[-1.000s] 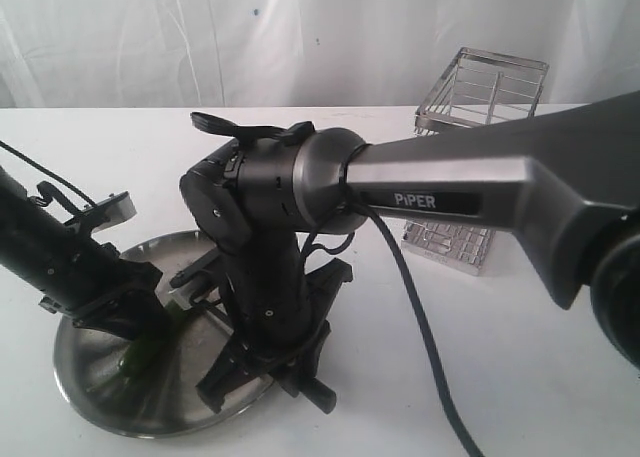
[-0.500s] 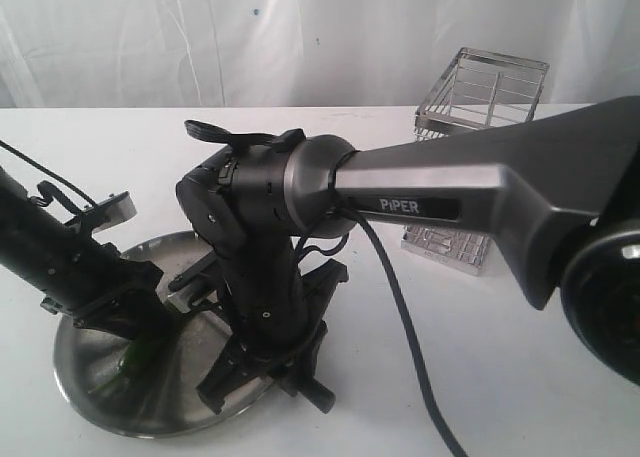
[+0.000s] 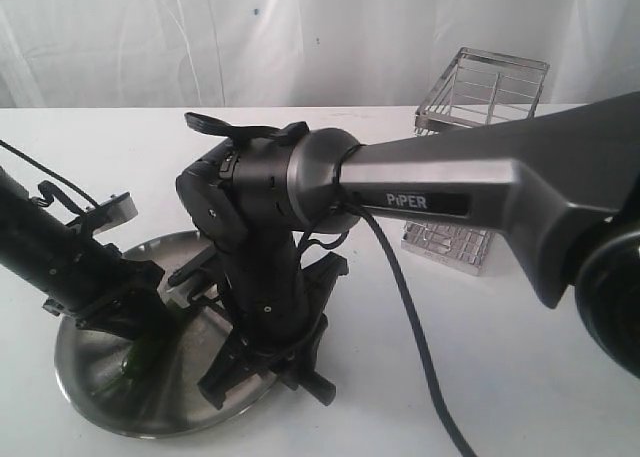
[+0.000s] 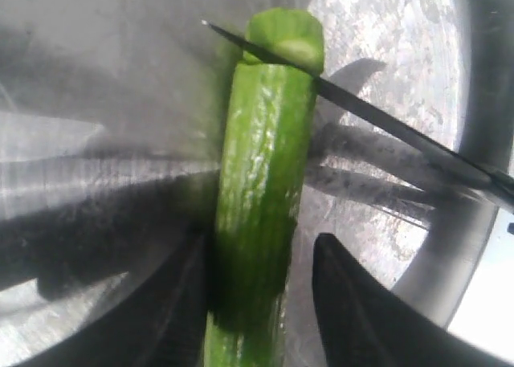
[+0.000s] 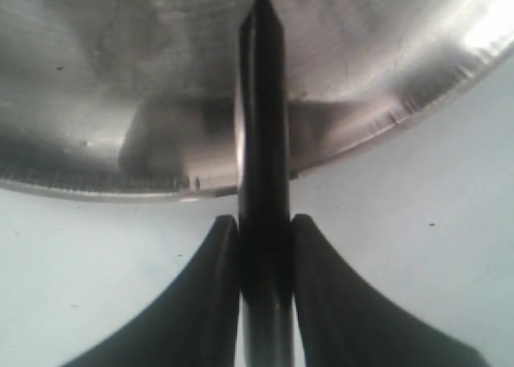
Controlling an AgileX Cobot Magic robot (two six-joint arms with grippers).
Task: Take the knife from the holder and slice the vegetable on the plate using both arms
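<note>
White surface [image 3: 520, 377], white curtain [image 3: 300, 37] behind, and both arms are down over the work. Biggest thing in shot is the right arm [image 3: 480, 187], grey link reaching in from the right side and bending down to the near rim of the plate. The left arm [image 3: 50, 257] comes in low from the other side. Back by the curtain the wire basket [image 3: 480, 87] stands well apart from the action, nothing visible in it.

On to the steel plate [image 3: 110, 387], round and shallow, with everything happening on it. The right tool [image 5: 263, 222] is pressed together on the black handle of the knife [image 4: 385, 122]. Its slim, stiff blade runs out over the plate and sits across the cucumber [image 4: 261, 182] just short of the blunt end. That handle is the place to hold, and a firm pinch looks needed so it can't twist.

The left tool [image 4: 261, 246] is spread and straddles the cucumber lower down: one finger against it, a sliver of gap at the other. Light, glossy and round, this cucumber will likely roll or skid on bare steel, so brace it close to the cut.
</note>
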